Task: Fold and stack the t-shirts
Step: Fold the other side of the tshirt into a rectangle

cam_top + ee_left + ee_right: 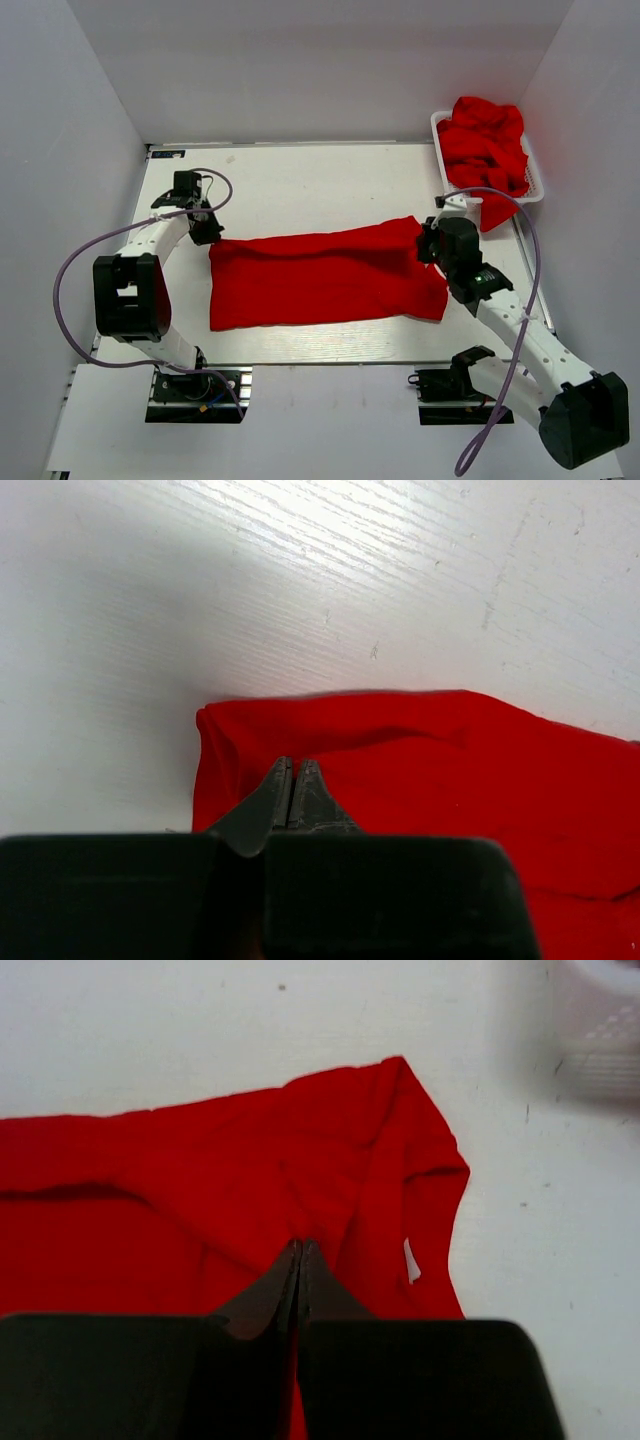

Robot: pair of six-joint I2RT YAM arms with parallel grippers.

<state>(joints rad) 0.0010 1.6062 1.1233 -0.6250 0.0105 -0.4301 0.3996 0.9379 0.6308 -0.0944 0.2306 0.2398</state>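
White walls close in on three sides of a white table (300, 170). A red t-shirt (320, 280) lies across the middle of it as a long band, apparently doubled lengthwise. The left gripper (296, 763) sits at the band's far left corner and the right gripper (301, 1245) at its far right corner, near a white label (411, 1260). Both have their jaws pressed together with the tips raised above the table. Whether any fabric is pinched between them cannot be told. More red shirts (485, 140) are heaped in a white mesh basket (540, 192) at the far right corner.

The likely failure is a shallow catch. If only the top layer is caught, or none, a lift would peel the layers apart or leave the corner behind. An uneven pull would skew the band.

Room is tight on the right, where the basket stands just beside the right wrist and one shirt spills over its rim within snagging reach. Bare table lies beyond the band and to its left, with a narrower strip in front.
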